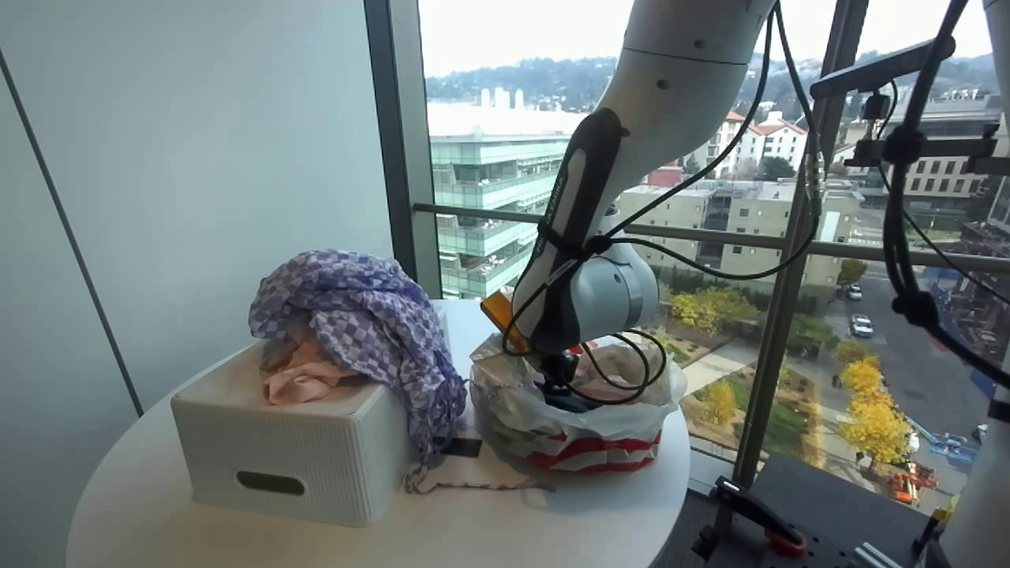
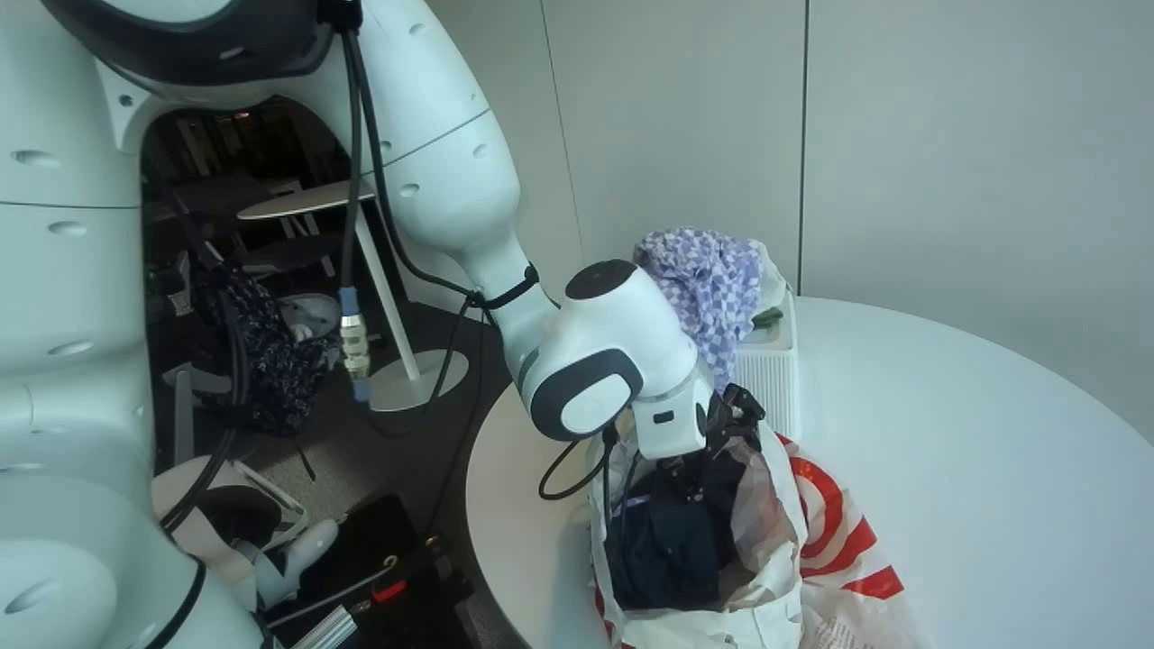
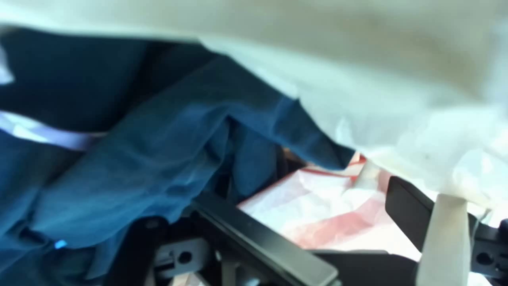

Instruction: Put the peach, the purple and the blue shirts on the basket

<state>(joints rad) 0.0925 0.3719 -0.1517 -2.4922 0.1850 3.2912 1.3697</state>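
The purple shirt (image 1: 363,319) is checked with white, the blue shirt (image 3: 158,147) dark.

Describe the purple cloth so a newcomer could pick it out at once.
On the round white table, find the white box beside the red-striped bag. The purple cloth lies heaped on top of the box and hangs down its side facing the bag. Its checked pattern sets it apart from the plain peach cloth right next to it.
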